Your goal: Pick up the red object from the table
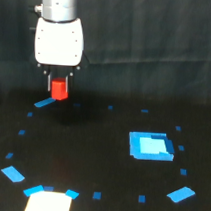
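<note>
Exterior view: the hand (pixel 59 85), at far left, grips the red object (pixel 59 89) between closed fingers, raised just above the black worktop (pixel 91 153); a blue square patch (pixel 150 146) lies right.

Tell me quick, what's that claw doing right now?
Gripper: closed on the red object, which sits between its fingers.

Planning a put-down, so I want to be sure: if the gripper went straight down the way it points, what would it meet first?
Probably the black table itself. The gripper points down holding the red object; a blue tape strip lies near that line, but depth is unclear.
</note>
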